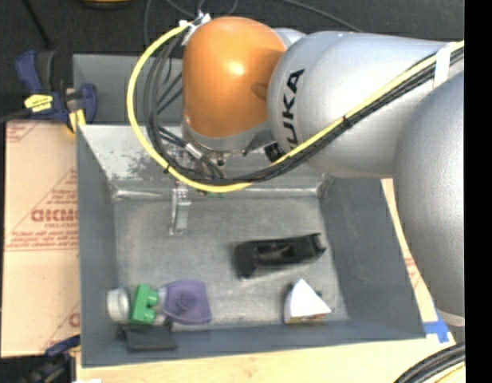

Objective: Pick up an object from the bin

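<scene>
Green silver-capped bottle (138, 304) and purple lump (187, 302) are seen at the front left of the bin (96, 238). The pincer (179, 214) (open or closed cannot be told) hangs over bare floor behind them. Further right lie a black tool (277, 255) and a white wedge (305, 302).

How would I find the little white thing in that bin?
Look in the grey bin, at its floor's lower right corner. Just below the long black object lies a small white wedge, the only white, pointed thing there.

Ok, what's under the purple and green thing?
A flat black piece pokes out at the front edge of the purple and green thing; whether it runs underneath is covered.
</scene>
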